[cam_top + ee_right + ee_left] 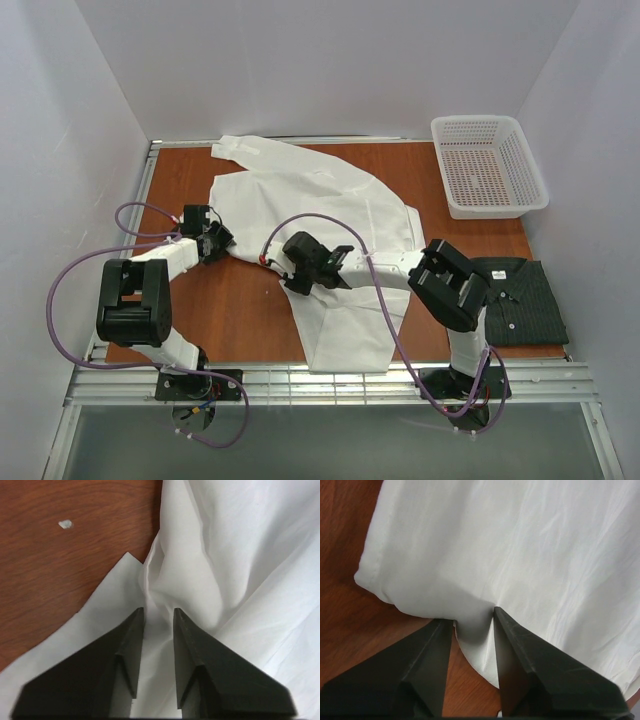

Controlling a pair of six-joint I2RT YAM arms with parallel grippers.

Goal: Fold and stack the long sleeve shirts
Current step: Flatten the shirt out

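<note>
The left end effector (472, 615) pinches a small rounded tuck of the white shirt (330, 210) at its left edge. The cloth puckers where the dark, wedge-shaped fingers (430, 655) meet it. The right end effector (159, 611) grips a raised ridge of the same shirt, its jaws drawn close with a crease of fabric standing between them.

The white shirt lies spread across the middle of the tabletop (240, 320), one part trailing to the far left corner and the hem end reaching the near edge. The dark striped shirt (515, 300) sits folded into a neat rectangle at the near right, collar up. A white mesh basket (490, 165) stands at the far right.

The trouble I'd expect comes from the cloth itself. It is thin, smooth and slightly glossy, and it lies in soft wrinkles and several layers. Either pinch may hold only the top layer, in which case the underside would stay behind and the fold come out skewed. A shallow bite like the left one could slide off under tension. If the two arms lift unevenly, the trailing far end may drag over the wood-grain surface and bunch up.
</note>
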